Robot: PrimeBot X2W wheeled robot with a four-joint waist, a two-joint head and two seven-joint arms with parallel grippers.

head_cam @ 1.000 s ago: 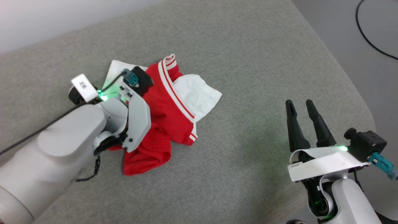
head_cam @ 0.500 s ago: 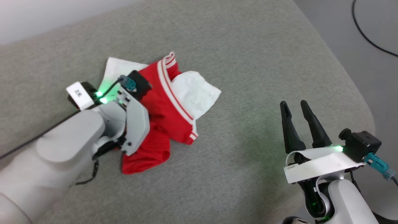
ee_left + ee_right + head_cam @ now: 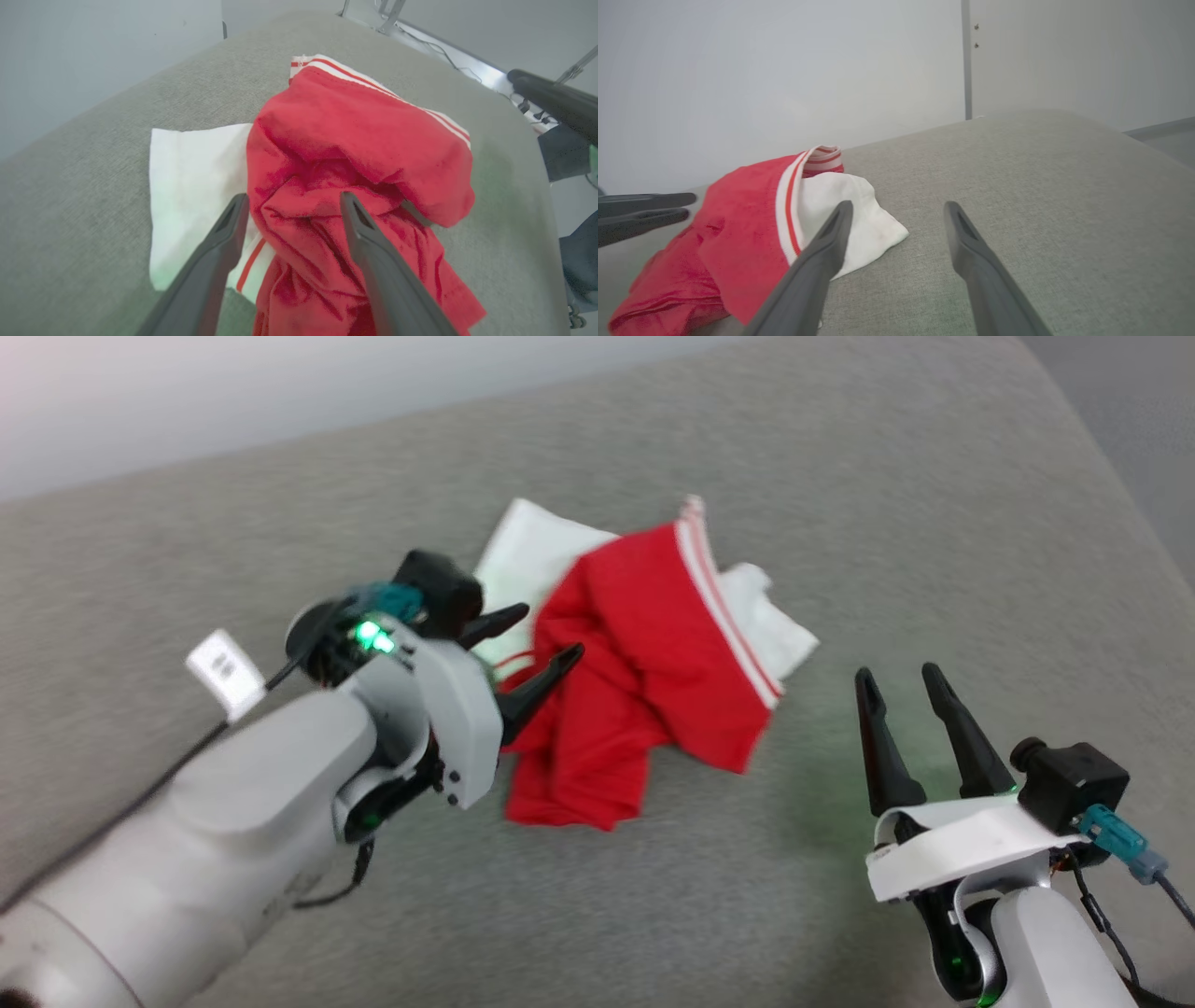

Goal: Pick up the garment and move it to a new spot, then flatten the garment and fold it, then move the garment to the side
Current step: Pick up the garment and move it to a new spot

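Garment (image 3: 653, 653) lies in a crumpled heap approx. mid-way across the grey cushion (image 3: 887, 495). The red body is bunched and folded over itself. One white sleeve (image 3: 523, 551) sticks out flat on the far-left side, and more white cloth shows on the right under the red-and-white striped trim (image 3: 724, 607), which runs along the right edge of the top fold.

Left gripper (image 3: 551, 630) comes in from the left, its fingers pointing right at the garment's left edge. Its claw is released: the fingers are spread wide w/ nothing pinched betw. them. In the left wrist view the tips sit either side of a red fold. Can't tell whether they touch the cloth.

Right gripper (image 3: 897, 672) is near-right, over bare cushion, fingers pointing to the far side. It's also released, spread and empty. It sits just right of the garment's white edge, w/ a clear gap betw. them.

A small white tag (image 3: 224, 672) hangs off the cable on the left arm. Pale wall (image 3: 280, 401) runs behind the cushion.
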